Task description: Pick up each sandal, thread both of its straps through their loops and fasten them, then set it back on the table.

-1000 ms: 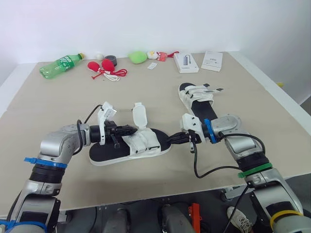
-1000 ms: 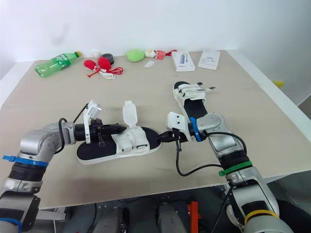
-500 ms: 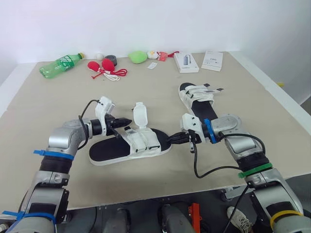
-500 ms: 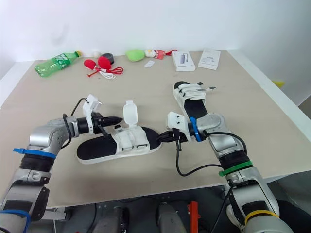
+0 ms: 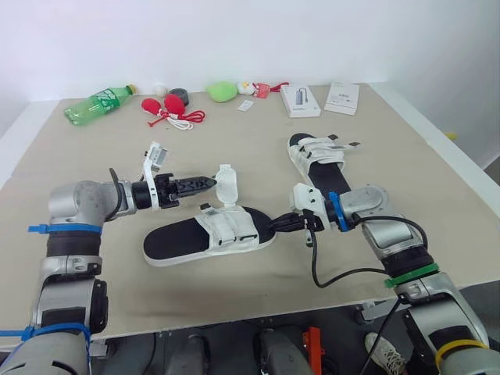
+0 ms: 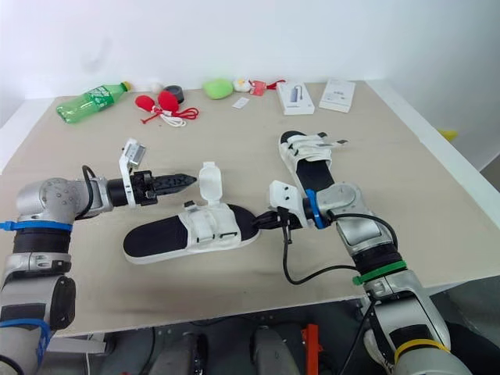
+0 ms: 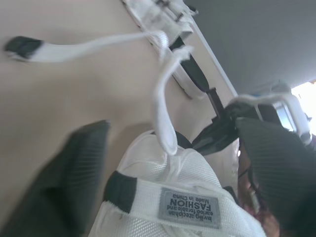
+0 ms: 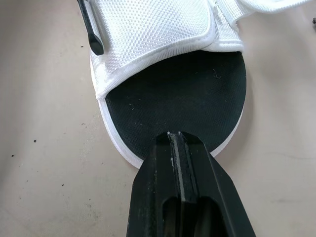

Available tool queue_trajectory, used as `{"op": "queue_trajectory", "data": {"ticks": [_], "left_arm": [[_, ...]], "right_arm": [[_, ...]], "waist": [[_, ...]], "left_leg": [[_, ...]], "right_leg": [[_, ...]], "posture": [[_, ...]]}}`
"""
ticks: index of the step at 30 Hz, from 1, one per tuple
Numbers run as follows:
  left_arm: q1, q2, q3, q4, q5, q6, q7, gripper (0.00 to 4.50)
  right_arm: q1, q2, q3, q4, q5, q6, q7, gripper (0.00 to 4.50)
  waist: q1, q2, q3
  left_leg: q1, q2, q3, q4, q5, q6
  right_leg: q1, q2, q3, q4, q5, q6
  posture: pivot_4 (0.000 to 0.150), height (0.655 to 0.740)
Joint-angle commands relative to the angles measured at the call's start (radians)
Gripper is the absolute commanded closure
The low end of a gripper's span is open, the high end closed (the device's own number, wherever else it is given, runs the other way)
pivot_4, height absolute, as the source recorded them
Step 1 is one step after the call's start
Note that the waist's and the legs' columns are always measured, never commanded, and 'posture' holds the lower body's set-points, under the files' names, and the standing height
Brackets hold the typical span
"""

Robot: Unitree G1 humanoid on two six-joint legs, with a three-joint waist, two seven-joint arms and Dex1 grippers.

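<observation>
At the table's near middle, a sandal (image 5: 183, 238) is laid flat, its toe rim touched at 3 o'clock by the right hand (image 5: 273, 226), fingers pressed together. Its raised strap (image 5: 226, 181) is bracketed from 9 o'clock by the left hand (image 5: 207, 183), fingers spread. A second sandal (image 5: 316, 156) is seen at 1 o'clock.

premises: robot test lab. evidence: bare white wall (image 5: 234, 39), plain beige table (image 5: 250, 148), unrelated props lined along its far edge: green bottle (image 5: 98, 104), red balls (image 5: 162, 105), white boxes (image 5: 299, 100).
</observation>
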Motion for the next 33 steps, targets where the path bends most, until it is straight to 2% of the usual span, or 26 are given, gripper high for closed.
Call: {"op": "queue_trajectory", "data": {"ticks": [1, 8, 15, 22, 29, 32, 33], "left_arm": [[-0.019, -0.029, -0.005, -0.002, -0.011, 0.023, 0.009, 0.04], [-0.102, -0.135, 0.011, 0.09, -0.021, 0.028, 0.025, 0.04], [-0.242, -0.21, 0.042, 0.351, 0.034, -0.098, 0.058, 0.04], [-0.368, -0.236, 0.087, 0.606, 0.091, -0.285, 0.079, 0.04], [-0.44, -0.231, 0.105, 0.683, 0.119, -0.354, 0.02, 0.04], [-0.451, -0.232, 0.11, 0.697, 0.133, -0.386, 0.003, 0.83], [-0.452, -0.231, 0.111, 0.698, 0.136, -0.395, -0.008, 1.24]], "right_arm": [[-0.004, -0.005, 0.008, 0.006, -0.012, 0.0, -0.001, 4.5], [-0.01, -0.001, 0.008, 0.011, -0.013, 0.001, -0.003, 4.5], [-0.004, -0.004, 0.003, 0.005, -0.013, 0.003, -0.011, 4.5], [0.003, -0.009, -0.002, -0.006, -0.012, 0.011, -0.02, 4.5], [0.009, -0.016, -0.006, -0.014, -0.012, 0.015, -0.024, 4.5], [0.009, -0.016, -0.005, -0.015, -0.012, 0.016, -0.025, 4.5], [0.009, -0.016, -0.005, -0.013, -0.012, 0.016, -0.026, 4.5]], "waist": [[0.0, 0.0, 0.0], [0.0, 0.0, 0.0], [0.0, 0.0, 0.0], [0.0, 0.0, 0.0], [0.0, -0.001, 0.0], [0.0, -0.001, 0.0], [0.0, -0.001, 0.0]], "left_leg": [[0.0, 0.0, 0.0, 0.0, 0.0, 0.0], [-0.001, -0.001, 0.0, 0.0, 0.0, 0.0], [-0.001, -0.001, 0.0, 0.0, 0.0, 0.0], [-0.001, -0.002, 0.0, 0.0, 0.0, 0.0], [-0.003, -0.003, 0.0, 0.0, 0.0, 0.0], [-0.004, -0.003, 0.0, 0.0, 0.0, 0.0], [-0.004, -0.003, 0.0, 0.0, 0.0, 0.0]], "right_leg": [[0.0, 0.0, 0.0, 0.0, 0.0, 0.0], [0.0, 0.0, 0.0, 0.0, 0.0, 0.0], [0.0, 0.0, 0.0, 0.0, 0.0, 0.0], [-0.001, 0.0, 0.0, 0.0, 0.0, 0.0], [-0.002, 0.0, 0.0, 0.0, 0.0, 0.001], [-0.002, 0.0, 0.001, 0.0, 0.0, 0.001], [-0.002, 0.0, 0.001, 0.0, 0.0, 0.001]], "posture": [[0.15, 0.74], [0.15, 0.74], [0.15, 0.74], [0.15, 0.74], [0.15, 0.74], [0.15, 0.74], [0.15, 0.74]]}}
